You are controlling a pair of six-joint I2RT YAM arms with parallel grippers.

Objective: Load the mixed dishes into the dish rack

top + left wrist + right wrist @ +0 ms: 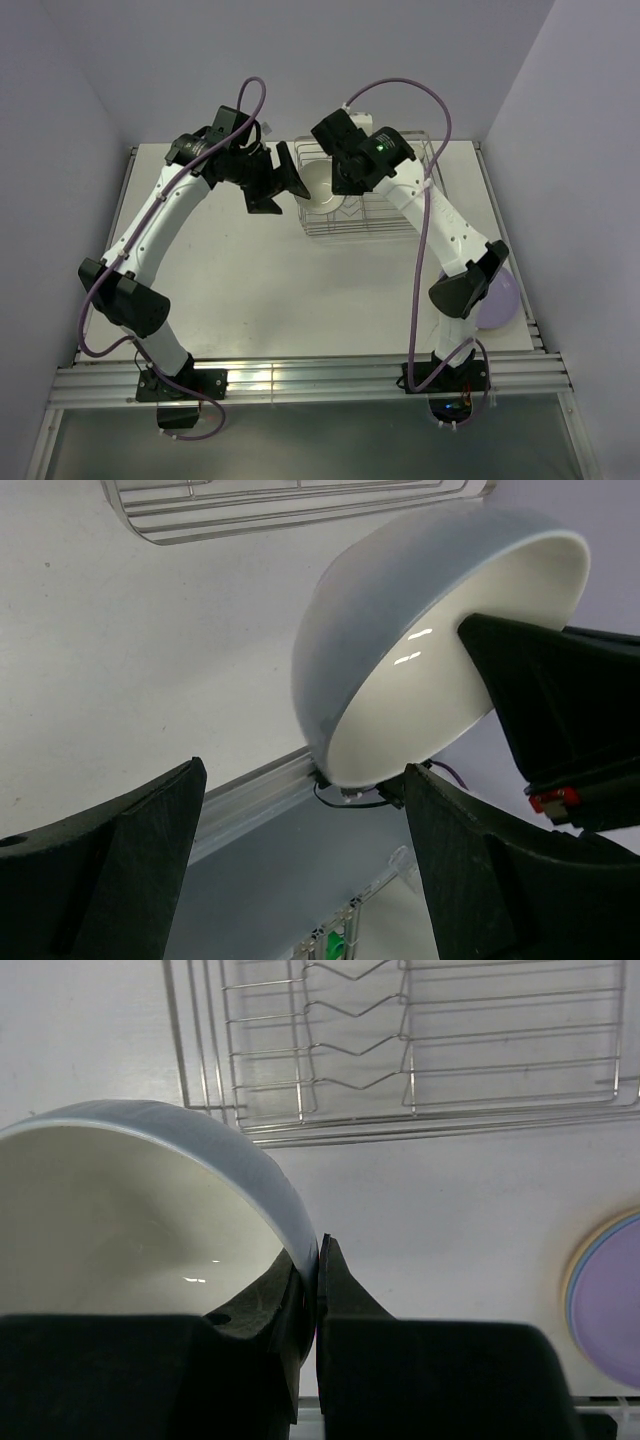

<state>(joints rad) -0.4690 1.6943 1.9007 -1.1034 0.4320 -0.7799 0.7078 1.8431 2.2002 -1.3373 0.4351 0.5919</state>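
Right gripper (318,1252) clamped on the rim of the small glossy white bowl (130,1210), tilted above the left end of the silver wire dish rack (392,216) near the table (260,280) far edge; left gripper (283,180) jaws apart, empty, just left of it.

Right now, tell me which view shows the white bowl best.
Left wrist: the bowl shows nearly whole, outside and inside together. The right wrist view crops it at the frame edge; the top view shows it small.
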